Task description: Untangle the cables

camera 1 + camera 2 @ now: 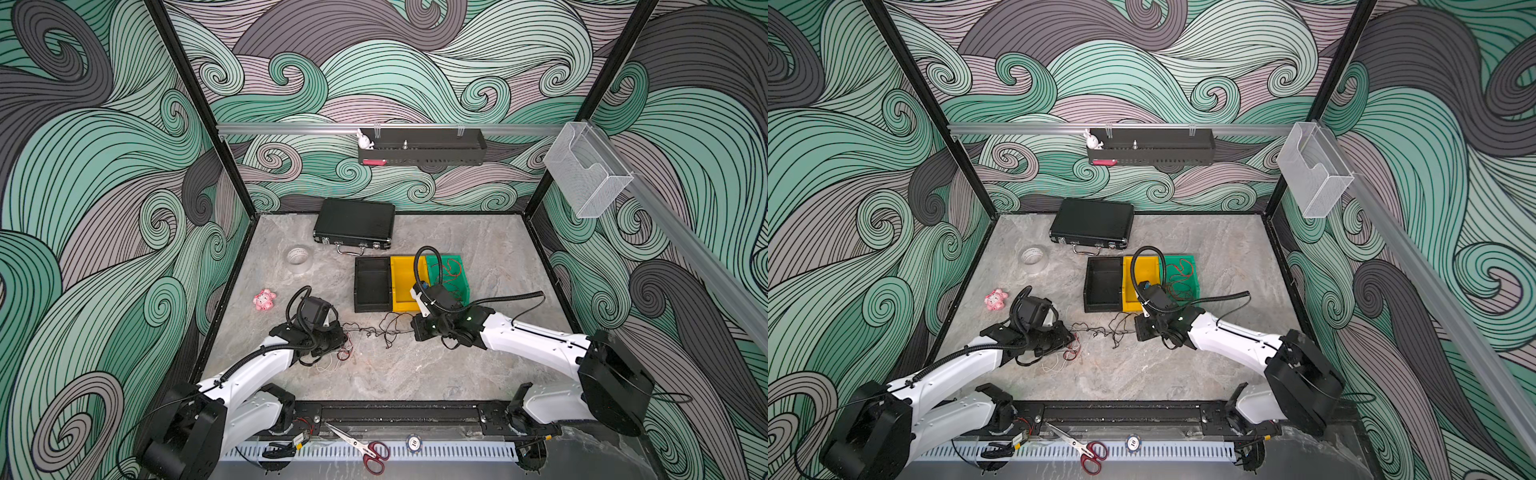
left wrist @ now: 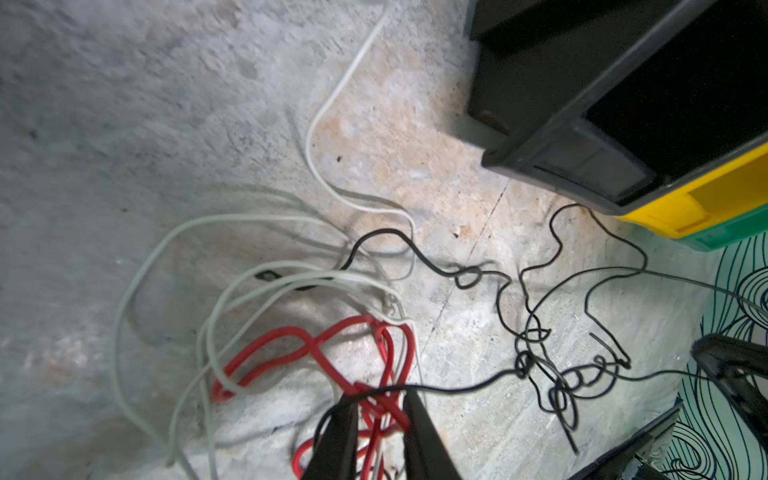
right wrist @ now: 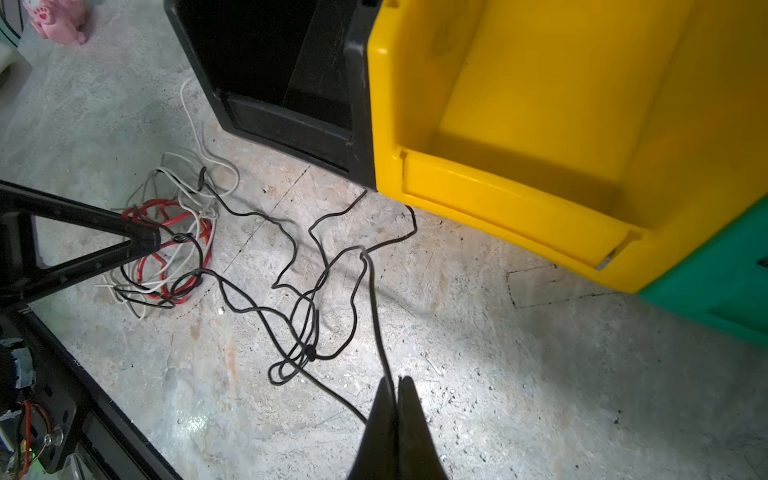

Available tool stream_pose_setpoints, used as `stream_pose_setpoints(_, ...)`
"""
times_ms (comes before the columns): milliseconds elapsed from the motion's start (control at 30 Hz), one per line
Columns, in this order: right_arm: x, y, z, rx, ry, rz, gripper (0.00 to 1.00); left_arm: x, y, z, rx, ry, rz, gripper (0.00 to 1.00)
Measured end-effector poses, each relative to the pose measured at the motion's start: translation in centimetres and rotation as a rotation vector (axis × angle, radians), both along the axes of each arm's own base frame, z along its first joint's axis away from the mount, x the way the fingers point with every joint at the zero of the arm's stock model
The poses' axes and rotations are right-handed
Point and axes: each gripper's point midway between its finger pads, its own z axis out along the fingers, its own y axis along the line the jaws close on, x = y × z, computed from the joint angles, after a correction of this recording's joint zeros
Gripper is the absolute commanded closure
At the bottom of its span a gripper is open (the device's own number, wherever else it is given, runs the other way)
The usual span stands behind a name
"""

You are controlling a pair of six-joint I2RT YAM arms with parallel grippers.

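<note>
Counted in both top views: 3 bins in a row, black bin (image 1: 372, 284), yellow bin (image 1: 401, 286) and green bin (image 1: 453, 257), plus 1 black case (image 1: 355, 224), 1 tape roll (image 1: 298, 257), 1 pink toy (image 1: 264, 300) and 1 pair of scissors (image 1: 360, 446) at the front edge. Found strung over the table (image 1: 415, 374) in front of the black bin, between left gripper (image 1: 344, 338) and right gripper (image 1: 417, 330): the cables (image 1: 376, 332), with 1 more red strand (image 1: 452, 270) down in the green bin. Too small there to judge either gripper's fingers. Readable in a top view: "10" on 1 poker chip (image 1: 1133, 443). From the left wrist: 2 fingers (image 2: 336, 436) parted a little, red cable (image 2: 316, 347) bunched in the gap, black cable (image 2: 384, 231) crossing at the tips, white cable (image 2: 308, 143) looped beside and cut off at the far end by the frame edge; hard to count strands inside the knots. From the right wrist: 2 fingers (image 3: 415, 436) pressed together, pinching the black cable (image 3: 375, 311); red and white loops heaped by 1 finger of the left gripper, partly hidden behind it.
</note>
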Motion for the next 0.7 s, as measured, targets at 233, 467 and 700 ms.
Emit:
stream_pose_setpoints(233, 0.1, -1.5, 2.3, 0.032, -0.037, -0.025, 1.00, 0.1, 0.7, 0.3, 0.021, -0.017, 0.036, 0.96)
stream_pose_setpoints(467, 0.5, -4.0, 6.1, 0.108, -0.098, -0.081, 1.00, 0.6, 1.5, 0.7, 0.048, -0.045, 0.078, 1.00)
stream_pose_setpoints(700, -0.3, -5.0, 8.0, 0.162, -0.105, -0.069, 1.00, 0.9, 2.0, 0.8, 0.056, -0.052, 0.105, 1.00)
